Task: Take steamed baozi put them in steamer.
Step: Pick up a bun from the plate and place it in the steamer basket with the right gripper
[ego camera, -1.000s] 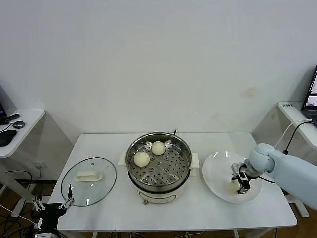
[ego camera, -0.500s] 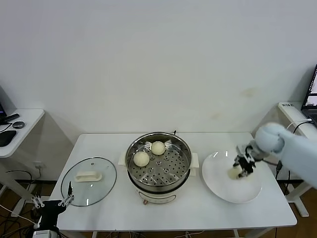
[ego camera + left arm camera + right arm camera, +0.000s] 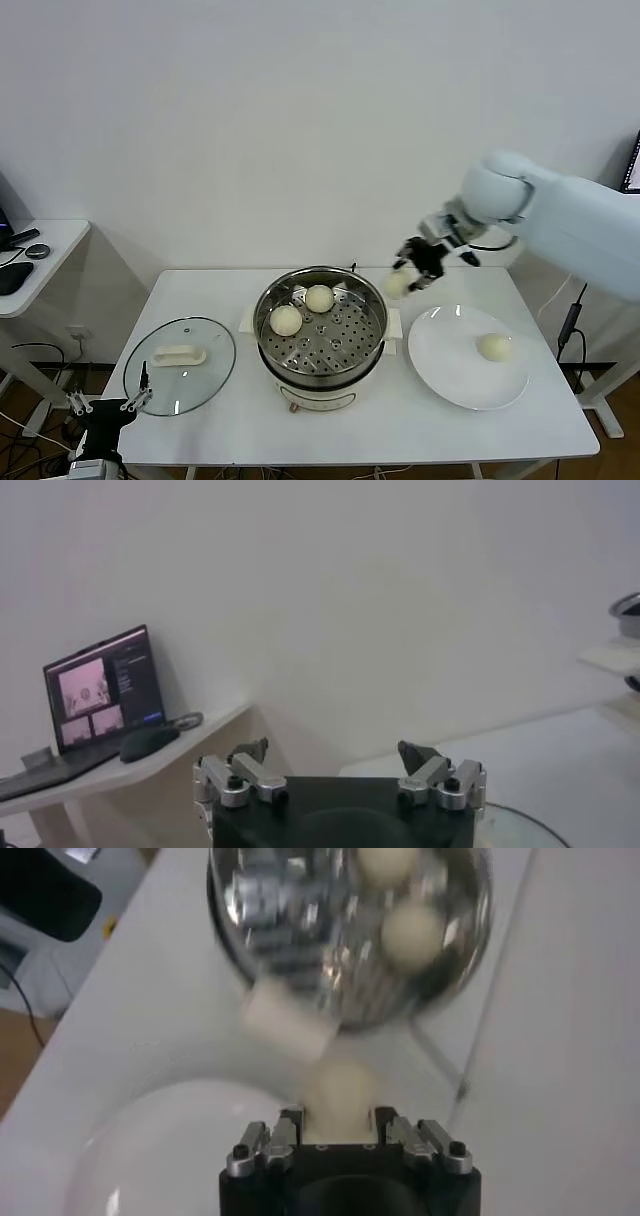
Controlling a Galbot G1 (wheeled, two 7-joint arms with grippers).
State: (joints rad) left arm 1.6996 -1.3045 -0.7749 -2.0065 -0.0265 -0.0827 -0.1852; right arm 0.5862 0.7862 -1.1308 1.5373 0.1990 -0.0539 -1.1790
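Note:
The steel steamer [image 3: 320, 322] stands mid-table on its white base and holds two baozi [image 3: 319, 298] [image 3: 286, 320] on its perforated tray. My right gripper [image 3: 408, 275] is shut on a third baozi [image 3: 397, 284] and holds it in the air just beyond the steamer's right rim. In the right wrist view that baozi [image 3: 340, 1095] sits between the fingers, with the steamer [image 3: 300, 938] ahead. A fourth baozi [image 3: 493, 347] lies on the white plate [image 3: 450, 370]. My left gripper [image 3: 108, 408] hangs open and empty above the table's height at the table's front left corner.
The glass lid [image 3: 180, 365] with its white handle lies flat at the table's left. A side desk [image 3: 30, 262] stands far left with a mouse on it. The left wrist view shows a laptop [image 3: 103, 688] on that desk.
My right gripper has lifted one baozi off the plate and carried it up and left, to the steamer's right rim. One baozi stays on the plate. The left arm has hardly moved.

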